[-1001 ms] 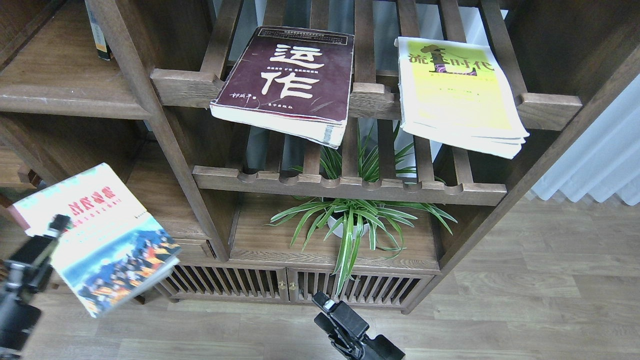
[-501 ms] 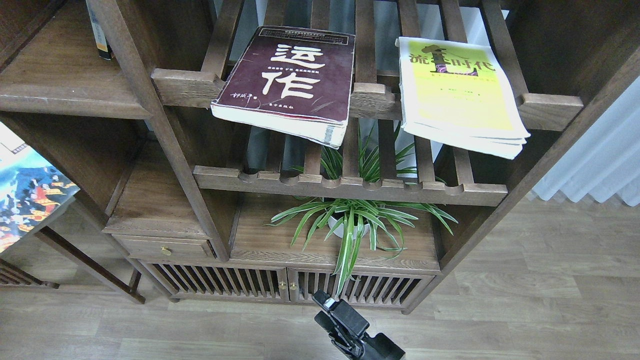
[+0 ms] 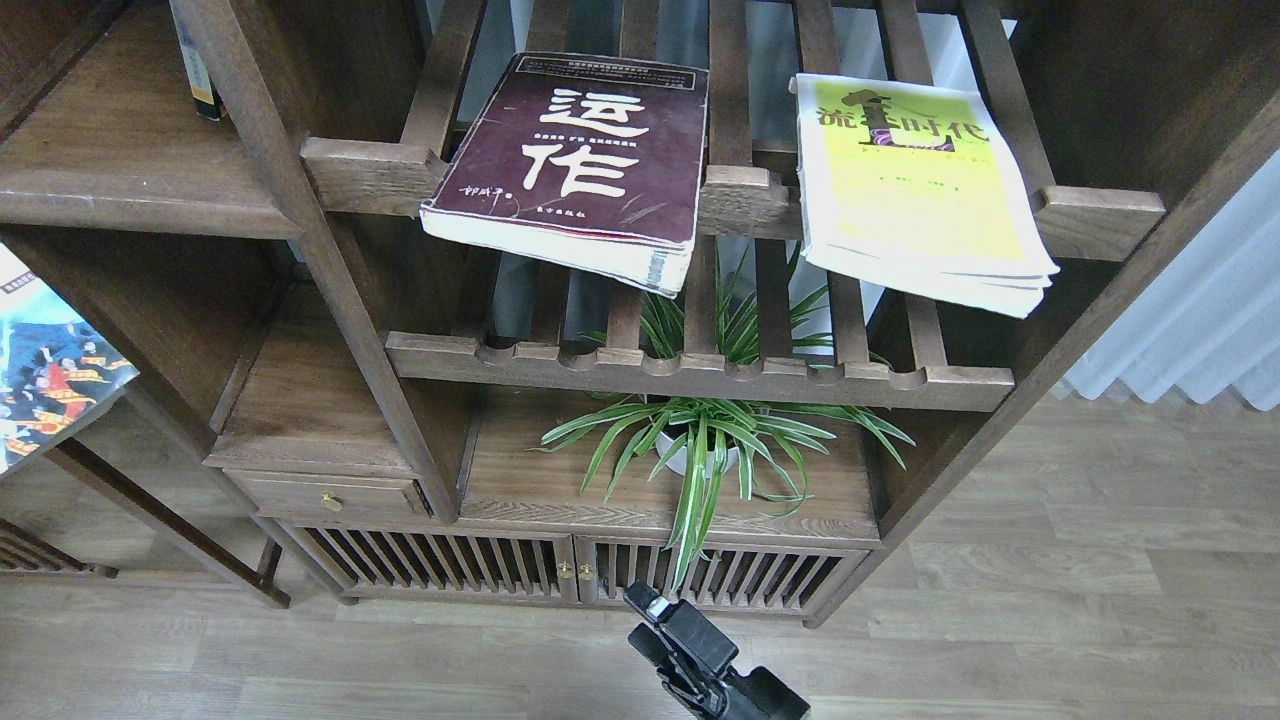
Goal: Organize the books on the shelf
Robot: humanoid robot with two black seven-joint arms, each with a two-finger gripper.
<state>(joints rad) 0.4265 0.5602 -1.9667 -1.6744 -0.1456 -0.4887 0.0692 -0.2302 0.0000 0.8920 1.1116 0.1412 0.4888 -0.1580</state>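
Crowd-picture book (image 3: 50,370) showing partly at the left edge; my left fingers unseen. Maroon book (image 3: 575,165) and yellow-green book (image 3: 915,185) lying flat on slats, well above my right gripper (image 3: 650,610), whose fingers I cannot tell apart.

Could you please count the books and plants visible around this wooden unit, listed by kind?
Books lying flat on the slatted rack: 2, the maroon book and the yellow-green book.
Books at the left edge of the view: 1, the crowd-picture book, partly cut off.
Books upright at top left: 1, a dark book, mostly hidden.
Potted plants: 1, the spider plant.
Total: 5.
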